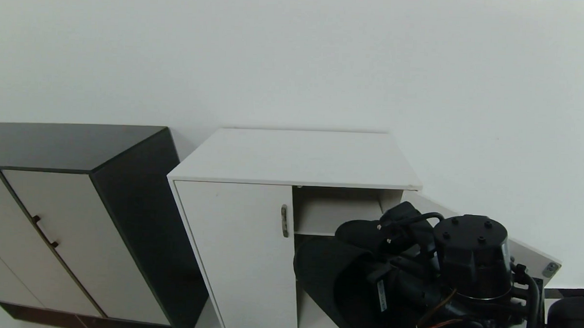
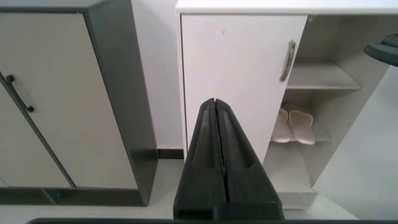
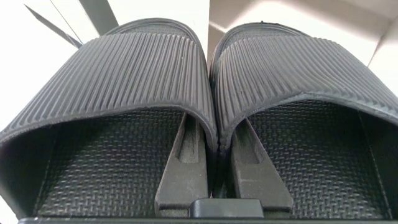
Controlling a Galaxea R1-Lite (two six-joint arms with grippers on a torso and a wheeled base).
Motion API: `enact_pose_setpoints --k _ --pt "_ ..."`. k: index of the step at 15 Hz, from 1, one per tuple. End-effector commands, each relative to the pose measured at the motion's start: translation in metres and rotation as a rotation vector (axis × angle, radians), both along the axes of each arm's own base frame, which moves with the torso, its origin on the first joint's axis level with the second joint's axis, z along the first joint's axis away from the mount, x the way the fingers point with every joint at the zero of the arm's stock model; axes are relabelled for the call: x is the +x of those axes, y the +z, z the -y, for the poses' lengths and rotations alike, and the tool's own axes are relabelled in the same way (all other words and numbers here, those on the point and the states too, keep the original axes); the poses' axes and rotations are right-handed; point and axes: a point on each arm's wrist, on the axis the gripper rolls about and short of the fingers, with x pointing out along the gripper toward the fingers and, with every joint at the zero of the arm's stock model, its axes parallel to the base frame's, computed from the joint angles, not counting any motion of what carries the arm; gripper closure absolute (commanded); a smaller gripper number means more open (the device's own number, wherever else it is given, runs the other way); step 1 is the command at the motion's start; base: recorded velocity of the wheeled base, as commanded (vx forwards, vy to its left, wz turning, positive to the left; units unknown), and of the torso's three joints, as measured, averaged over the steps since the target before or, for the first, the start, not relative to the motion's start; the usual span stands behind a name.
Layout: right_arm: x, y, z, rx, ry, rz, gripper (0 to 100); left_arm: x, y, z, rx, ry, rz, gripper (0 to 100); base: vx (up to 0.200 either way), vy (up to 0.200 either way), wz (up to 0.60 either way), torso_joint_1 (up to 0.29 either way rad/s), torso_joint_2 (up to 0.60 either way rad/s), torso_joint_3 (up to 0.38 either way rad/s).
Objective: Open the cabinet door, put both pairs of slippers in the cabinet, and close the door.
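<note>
Head view: black slippers are hanging before the open side of the white cabinet; toes could be catching its shelf.

Left wrist view: left gripper, pressed together, is facing white slippers inside, beyond it.

Right wrist view: right gripper is pinching both straps, perhaps loosely; one could be sliding free.

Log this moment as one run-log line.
door: open | white slippers: in cabinet | right gripper: shut on black slippers, before opening | left gripper: shut, empty
</note>
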Motion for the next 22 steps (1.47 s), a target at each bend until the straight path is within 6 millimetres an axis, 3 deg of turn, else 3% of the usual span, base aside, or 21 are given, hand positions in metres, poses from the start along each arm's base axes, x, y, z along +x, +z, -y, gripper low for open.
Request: enact_pose_setpoints --k 1,8,22 --pt "0.002 -0.005 -0.003 -0.013 -0.003 -0.009 100 0.0 0.0 0.0 0.0 0.0 0.001 100 0.0 0.0 0.0 -0.222 0.54 0.32" --pt "0.029 -0.018 -0.027 -0.007 -0.196 0.039 100 0.0 0.0 0.0 0.0 0.0 0.001 100 0.0 0.0 0.0 -0.196 0.51 0.316" --pt "0.028 -0.022 -0.027 -0.015 -0.196 0.04 100 0.0 0.0 0.0 0.0 0.0 -0.001 100 0.0 0.0 0.0 -0.111 0.46 0.348"
